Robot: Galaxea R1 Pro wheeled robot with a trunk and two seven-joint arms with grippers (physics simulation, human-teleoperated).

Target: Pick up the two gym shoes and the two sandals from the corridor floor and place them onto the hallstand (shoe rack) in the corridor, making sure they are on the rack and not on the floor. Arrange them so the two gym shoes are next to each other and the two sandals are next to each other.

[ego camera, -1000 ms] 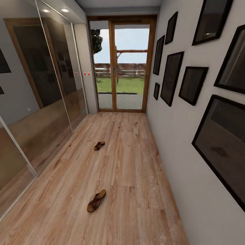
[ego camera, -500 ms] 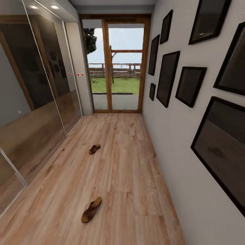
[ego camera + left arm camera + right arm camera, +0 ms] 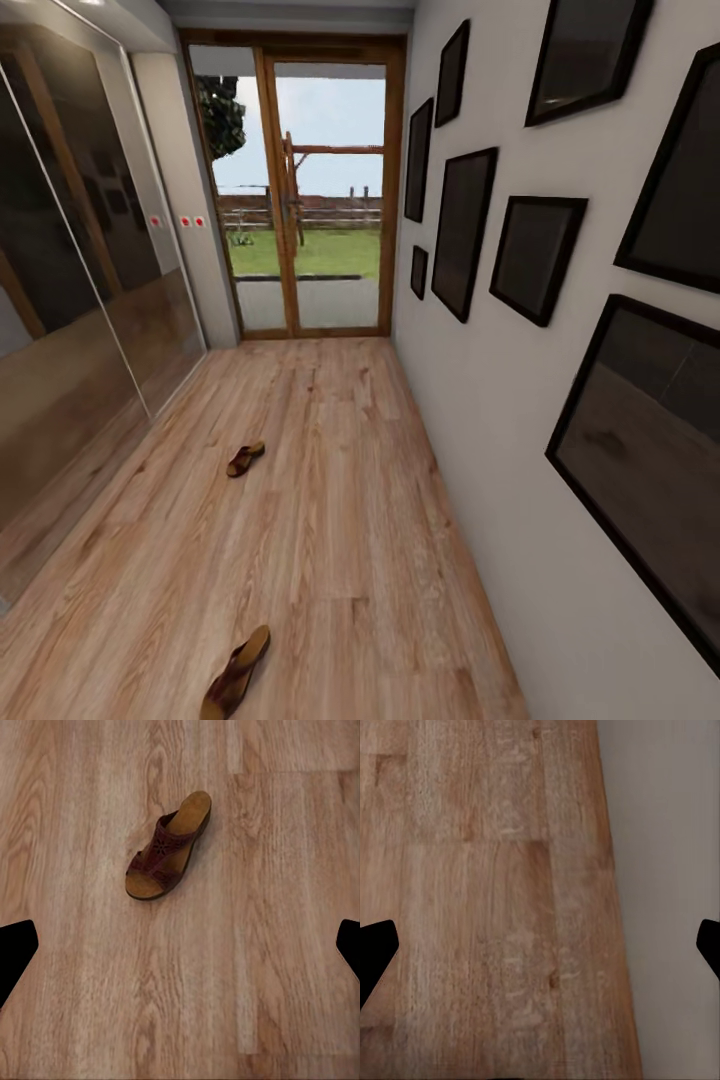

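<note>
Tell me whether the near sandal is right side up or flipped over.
Right side up. The left wrist view shows the sandal lying flat on the corridor floor, tan insole and dark strap facing up.

Corridor floor (image 3: 340, 500): matt wood-grain planks. Sandal (image 3: 169, 847): leather-like strap, perhaps perforated, smooth tan insole. Wardrobe doors (image 3: 70, 330): glossy, mirror-like.

Two sandals (image 3: 236, 676) (image 3: 245, 459) well apart on the corridor floor (image 3: 340, 520), glass door (image 3: 300, 200) beyond
</note>
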